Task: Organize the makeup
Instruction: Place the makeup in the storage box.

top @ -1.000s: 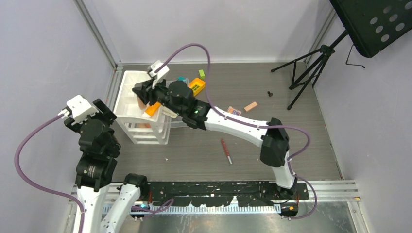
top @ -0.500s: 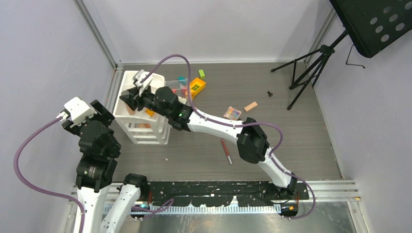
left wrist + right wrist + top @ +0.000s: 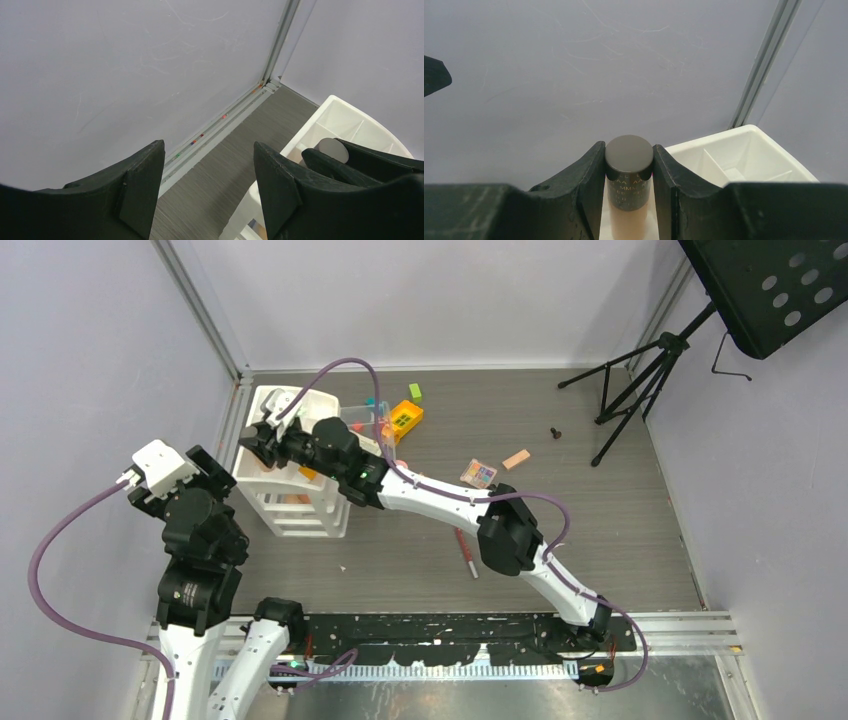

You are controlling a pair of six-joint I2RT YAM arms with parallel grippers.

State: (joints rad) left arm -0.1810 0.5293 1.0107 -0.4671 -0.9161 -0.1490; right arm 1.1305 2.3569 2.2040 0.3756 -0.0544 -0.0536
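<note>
My right pincer (image 3: 629, 150) clamped the beige tube (image 3: 629, 175) at its dark cap, over the left edge of the white organizer (image 3: 744, 145). Best to lower it upright into a compartment before letting go, I judged. My left pincer (image 3: 209, 147) hung open, empty

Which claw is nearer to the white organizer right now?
Right. The right claw is over the white organizer, gripping a beige tube. The left claw sits off the organizer's left side, open and empty, facing the wall.
</note>
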